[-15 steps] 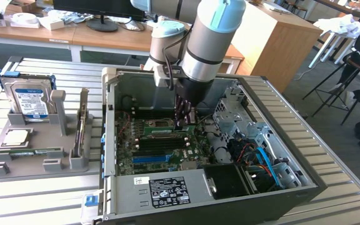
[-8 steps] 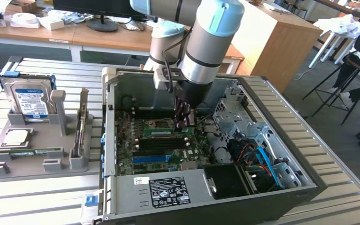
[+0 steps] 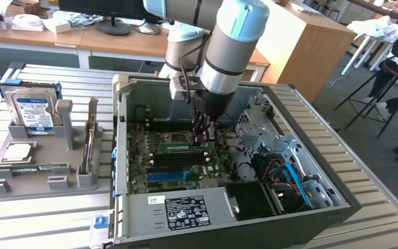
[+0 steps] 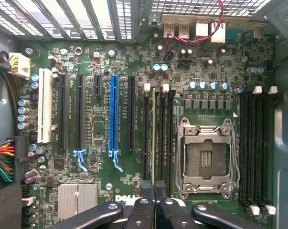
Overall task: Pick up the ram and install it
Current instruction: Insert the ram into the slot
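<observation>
Stage: late, ram at the board | gripper (image 4: 155, 191): fingers pressed together, ram pinched between them | ram (image 4: 153, 133): on edge among the black slots (image 4: 164, 133), between the fingertips | left: full seating cannot be confirmed.

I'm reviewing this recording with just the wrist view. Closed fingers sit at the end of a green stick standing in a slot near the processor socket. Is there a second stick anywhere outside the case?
Observer: Yes. A second ram stick lies flat in a grey tray, at the exterior view's left of the case.
Operator: Anything else on that tray?
Observer: A hard drive stands upright at its far end.
Operator: How is the arm posed?
Observer: It comes down almost vertically into the open case, with the fingers low over the motherboard.
</observation>
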